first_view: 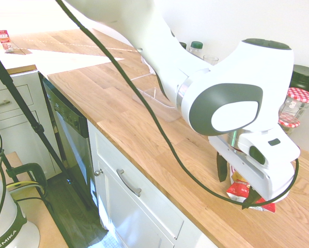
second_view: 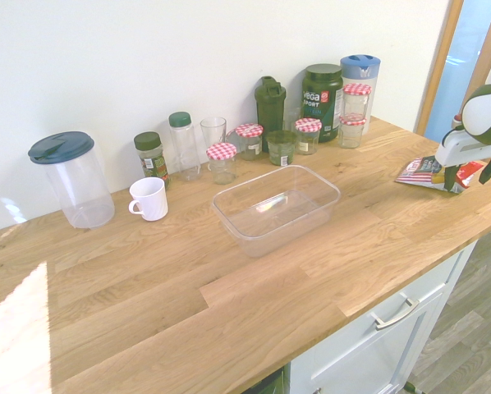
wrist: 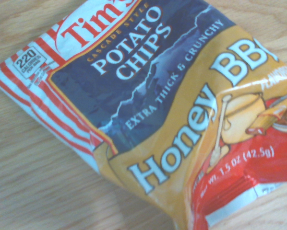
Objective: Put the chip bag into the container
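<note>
Gripper (first_view: 236, 182) lowered over the bag (first_view: 241, 192) at the counter's (second_view: 229, 279) end.
Fingers are spread either side of the flat-lying bag, not yet pinching; the tub (second_view: 276, 208) sits well apart, mid-counter.

1. Wooden plank surface (second_view: 147, 304), seen in the second exterior view.
2. Centre: clear container (second_view: 276, 208).
3. At 3 o'clock: chip bag (second_view: 430, 174), flat on the wood.
4. At 10 o'clock: lidded pitcher (second_view: 71, 179), white mug (second_view: 149, 199).
5. At 12 o'clock: checked-lid jars (second_view: 222, 162), bottles and a dark tub (second_view: 323, 100) along the wall.
</note>
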Action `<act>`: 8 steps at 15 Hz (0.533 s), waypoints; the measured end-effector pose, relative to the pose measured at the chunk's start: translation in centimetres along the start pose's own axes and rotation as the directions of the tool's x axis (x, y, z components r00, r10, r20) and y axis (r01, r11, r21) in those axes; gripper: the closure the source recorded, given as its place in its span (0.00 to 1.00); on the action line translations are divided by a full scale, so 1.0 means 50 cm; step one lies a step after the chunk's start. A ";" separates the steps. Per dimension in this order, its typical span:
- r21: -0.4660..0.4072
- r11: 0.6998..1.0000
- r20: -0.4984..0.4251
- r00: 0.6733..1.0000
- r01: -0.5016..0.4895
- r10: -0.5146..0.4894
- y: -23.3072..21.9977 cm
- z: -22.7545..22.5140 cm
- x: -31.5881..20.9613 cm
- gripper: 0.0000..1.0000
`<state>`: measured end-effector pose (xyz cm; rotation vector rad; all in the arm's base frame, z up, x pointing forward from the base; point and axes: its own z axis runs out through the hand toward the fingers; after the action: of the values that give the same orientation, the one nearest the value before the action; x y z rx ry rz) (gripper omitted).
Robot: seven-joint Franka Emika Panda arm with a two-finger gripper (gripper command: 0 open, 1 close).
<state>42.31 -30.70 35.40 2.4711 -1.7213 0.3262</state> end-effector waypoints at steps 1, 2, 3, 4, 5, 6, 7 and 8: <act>-0.004 1.000 -0.004 1.000 0.002 -0.002 -0.005 0.006 0.005 1.00; -0.004 1.000 -0.009 1.000 0.003 -0.003 -0.009 0.006 0.010 1.00; -0.003 1.000 -0.015 1.000 0.005 -0.005 -0.013 0.003 0.015 1.00; -0.002 1.000 -0.019 1.000 0.007 -0.007 -0.016 0.001 0.018 1.00; -0.001 1.000 -0.021 1.000 0.009 -0.009 -0.020 0.000 0.018 1.00; -0.002 1.000 -0.023 1.000 0.011 -0.011 -0.022 0.000 0.017 1.00; -0.003 1.000 -0.024 1.000 0.013 -0.013 -0.024 -0.001 0.017 1.00; -0.003 1.000 -0.026 1.000 0.016 -0.016 -0.027 -0.002 0.017 1.00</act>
<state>43.83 -30.99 35.72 2.4662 -1.6904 0.3529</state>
